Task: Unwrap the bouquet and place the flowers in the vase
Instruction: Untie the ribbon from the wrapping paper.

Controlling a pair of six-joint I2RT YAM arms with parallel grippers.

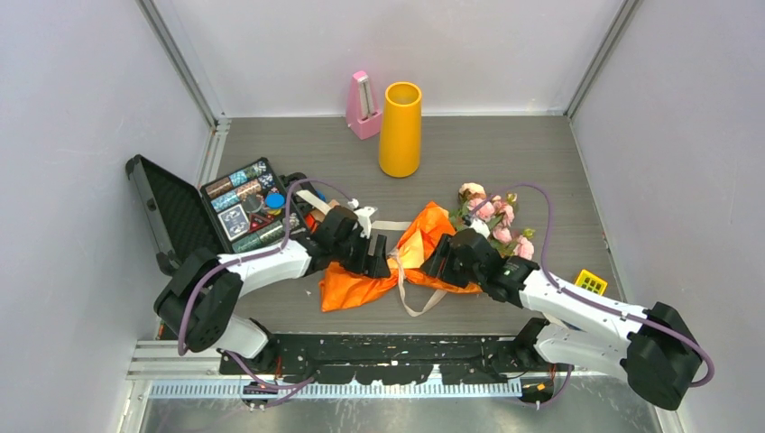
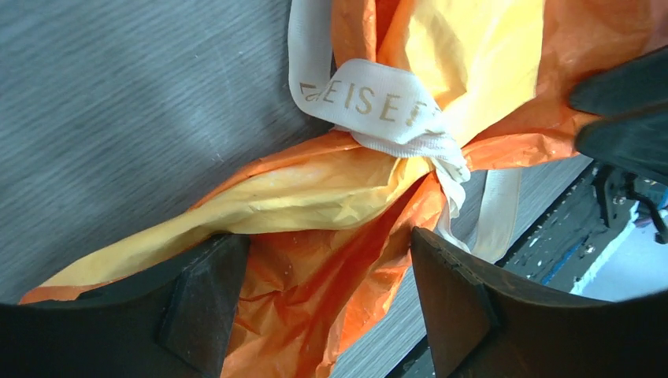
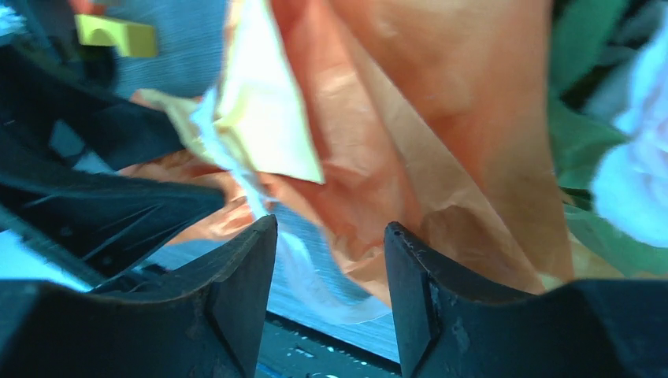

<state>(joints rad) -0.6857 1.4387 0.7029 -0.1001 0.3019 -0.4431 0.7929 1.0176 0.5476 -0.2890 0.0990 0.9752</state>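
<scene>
Stage: early. The wrap was not off and nothing was in the vase.
Bouquet: a bunch of pale pink artificial roses wrapped in orange paper, the bouquet [image 1: 424, 248] lay on its side at the near centre of the counter, between the two tools, with its heads pointing far-right.
Paper: the crinkled orange paper [image 1: 356, 287] was bunched at the knot and fanned out to the near left.
Ribbon: the beige printed fabric ribbon [image 2: 378, 98] was knotted round the gathered paper, and one loose length trailed toward the near edge, another far-left toward the case.
Flowers: the pink flowers [image 1: 492, 215], with green leaves, showed at the far-right mouth of the wrap. The stems were hidden inside.
Vase: the tall plain yellow-orange cylinder vase [image 1: 400, 129] stood upright at the far centre, well apart from the bouquet, with no stems in it.
Left tool: the left tool [image 2: 327, 307] was spread, one finger on either side of the paper below the knot, and pinched nothing.
Right tool: the right tool [image 3: 331, 299] was spread, low over the paper right of the knot, and held nothing.
Outstanding (judgement): undo the knot, open the paper, then lift the stems out and stand them in the vase.
Counter: a grey wood-grain counter [image 1: 298, 144].
Other items: a pink pyramid-shaped metronome [image 1: 363, 106] stood just left of the vase. An open black case [image 1: 244, 207] of small parts lay at the left. A small yellow gridded block [image 1: 590, 281] lay at the near right.
Room: plain white walls [image 1: 81, 108] enclosed the left, far and right sides.
</scene>
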